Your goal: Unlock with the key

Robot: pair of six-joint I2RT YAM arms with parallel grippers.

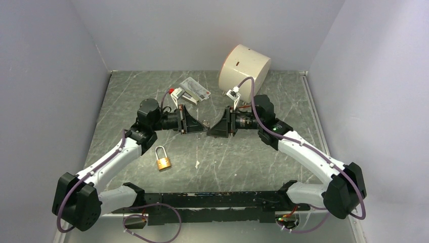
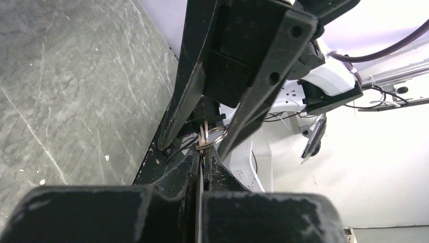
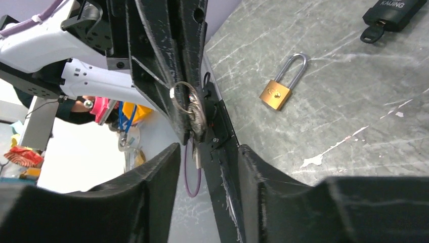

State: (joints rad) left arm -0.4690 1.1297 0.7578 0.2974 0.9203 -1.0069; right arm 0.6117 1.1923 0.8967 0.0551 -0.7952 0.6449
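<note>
In the top view, the padlock point(image 1: 163, 163) lies flat on the table point(image 1: 243, 162), lower left of centre, with its shackle pointing up the frame. At the centre, the left gripper point(image 1: 203, 125) is clamped tight on a key ring point(image 2: 215, 135). Just to its right, the right gripper point(image 1: 210, 130) faces it, jaws parted on either side of the left fingertips. A white drum point(image 1: 244, 66) stands at the upper right.

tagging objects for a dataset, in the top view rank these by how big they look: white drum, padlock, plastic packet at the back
1. white drum, clearly largest
2. plastic packet
3. padlock, only a little smaller than the packet
</note>
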